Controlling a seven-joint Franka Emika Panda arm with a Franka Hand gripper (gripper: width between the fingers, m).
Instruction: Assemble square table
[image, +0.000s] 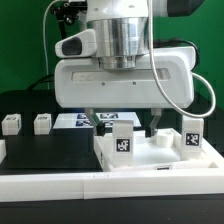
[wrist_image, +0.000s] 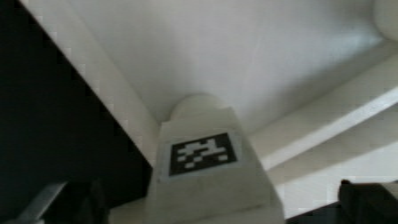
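Hovering over tagged leg post (image: 122, 141) (upright on slab (image: 165, 160)), fingers (wrist_image: 370, 200) spread wide

- A black matte surface (image: 45, 150) is seen beneath the end effector (image: 122, 122) and is spread out from it toward the exterior view's left.
- A green backdrop (image: 212, 72) is seen behind the end effector, toward the exterior view's right.
- A green area (image: 20, 35) is seen above and behind the end effector. Nothing in it can be made out.
- A pale band (image: 110, 205) is seen in front of the end effector, across the whole width. Whether it is the surface's edge cannot be told.
- The scene is lit evenly and softly.
- In the wrist view, the same black surface (wrist_image: 45, 100) is seen at the left edge, plain and unmarked.
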